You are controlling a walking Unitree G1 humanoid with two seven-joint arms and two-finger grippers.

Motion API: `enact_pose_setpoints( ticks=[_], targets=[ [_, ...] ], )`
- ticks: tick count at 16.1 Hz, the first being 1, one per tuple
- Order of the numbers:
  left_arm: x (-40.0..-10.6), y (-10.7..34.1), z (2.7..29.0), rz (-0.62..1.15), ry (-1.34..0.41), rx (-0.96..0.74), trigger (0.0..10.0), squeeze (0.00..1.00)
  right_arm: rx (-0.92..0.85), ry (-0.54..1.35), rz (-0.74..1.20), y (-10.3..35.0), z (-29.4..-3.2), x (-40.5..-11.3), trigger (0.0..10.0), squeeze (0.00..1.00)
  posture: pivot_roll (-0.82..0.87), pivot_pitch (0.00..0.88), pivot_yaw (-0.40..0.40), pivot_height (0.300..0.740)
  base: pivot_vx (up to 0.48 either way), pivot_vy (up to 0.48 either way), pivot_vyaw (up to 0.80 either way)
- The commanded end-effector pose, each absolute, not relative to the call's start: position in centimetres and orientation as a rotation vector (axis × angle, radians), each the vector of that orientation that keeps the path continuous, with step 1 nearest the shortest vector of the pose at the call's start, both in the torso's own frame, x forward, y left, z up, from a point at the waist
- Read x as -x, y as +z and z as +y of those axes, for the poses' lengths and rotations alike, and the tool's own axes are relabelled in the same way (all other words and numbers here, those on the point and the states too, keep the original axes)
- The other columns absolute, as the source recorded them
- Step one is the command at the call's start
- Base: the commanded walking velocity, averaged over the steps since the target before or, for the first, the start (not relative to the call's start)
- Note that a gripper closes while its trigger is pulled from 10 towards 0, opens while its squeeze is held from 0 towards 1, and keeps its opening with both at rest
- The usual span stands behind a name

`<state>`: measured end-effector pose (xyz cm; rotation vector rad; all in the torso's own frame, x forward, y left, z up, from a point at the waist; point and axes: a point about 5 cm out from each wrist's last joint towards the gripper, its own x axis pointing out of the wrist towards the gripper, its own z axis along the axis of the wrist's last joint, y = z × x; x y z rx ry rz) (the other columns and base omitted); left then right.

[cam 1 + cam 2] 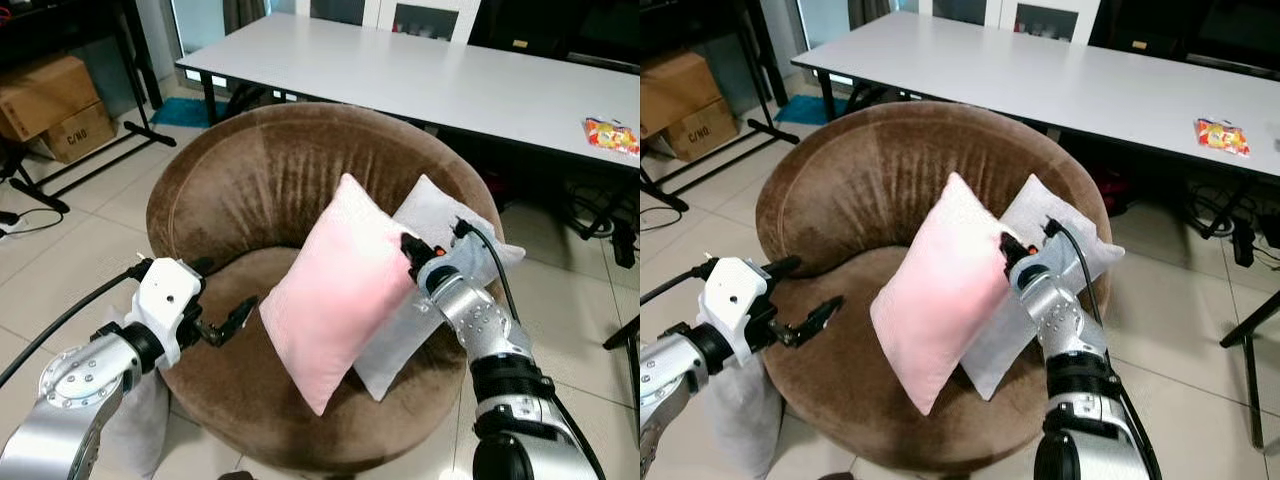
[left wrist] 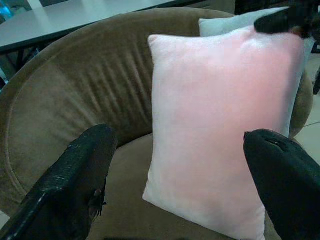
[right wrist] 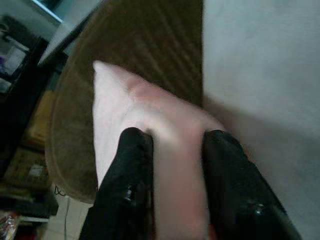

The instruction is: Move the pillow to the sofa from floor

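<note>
A pink pillow (image 1: 335, 290) stands tilted on the seat of a round brown velvet sofa chair (image 1: 250, 180), leaning against a white pillow (image 1: 440, 215) behind it. My right gripper (image 1: 408, 248) is shut on the pink pillow's upper right edge; in the right wrist view both black fingers (image 3: 132, 165) pinch the pink fabric (image 3: 170, 125). My left gripper (image 1: 228, 288) hovers open over the seat, just left of the pink pillow and apart from it. The left wrist view has the pink pillow (image 2: 220, 125) framed between the two spread fingers (image 2: 80, 175).
A long white table (image 1: 420, 70) runs behind the sofa, with a colourful snack packet (image 1: 610, 133) on it. Cardboard boxes (image 1: 50, 100) and a black stand sit at the far left. A pale grey soft thing (image 1: 735, 410) lies on the tiled floor by the sofa's left side.
</note>
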<state>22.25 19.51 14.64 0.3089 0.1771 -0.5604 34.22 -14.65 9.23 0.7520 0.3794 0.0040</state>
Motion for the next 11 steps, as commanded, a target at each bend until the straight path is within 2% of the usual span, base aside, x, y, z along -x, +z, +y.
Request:
enact_pose_setpoints(
  ticks=[1,5,7,9,10,11],
  targets=[
    [-22.0,15.1,19.6,0.161,-0.558,-0.322,10.0,0.35,-0.740,0.020,0.328,10.6,-15.4,-34.2,10.0,1.00,0.02,0.000,-0.045,0.740,0.000,0.000,0.00],
    [-21.6,15.0,20.0,0.156,-0.495,-0.329,10.0,0.33,-0.667,0.031,0.225,13.5,-18.4,-32.1,10.0,1.00,0.00,0.000,-0.041,0.740,0.000,0.000,0.00],
    [-21.9,15.1,20.2,0.141,-0.445,-0.326,10.0,0.33,-0.618,0.041,0.189,14.3,-19.0,-31.1,10.0,1.00,0.00,0.000,-0.036,0.740,0.000,0.000,0.00],
    [-22.8,15.6,20.7,0.078,-0.271,-0.326,10.0,0.32,-0.454,0.092,0.138,15.6,-18.1,-29.6,10.0,1.00,-0.01,0.000,-0.034,0.740,0.000,0.000,0.00],
    [-22.9,15.5,20.8,0.077,-0.238,-0.328,10.0,0.27,-0.444,0.117,0.138,15.7,-17.3,-29.2,10.0,1.00,-0.01,0.000,-0.035,0.740,0.000,0.000,0.00],
    [-22.9,15.5,20.8,0.074,-0.229,-0.329,10.0,0.26,-0.443,0.124,0.142,15.7,-16.8,-28.9,10.0,1.00,-0.01,0.000,-0.036,0.740,0.000,0.000,0.00]
  ],
)
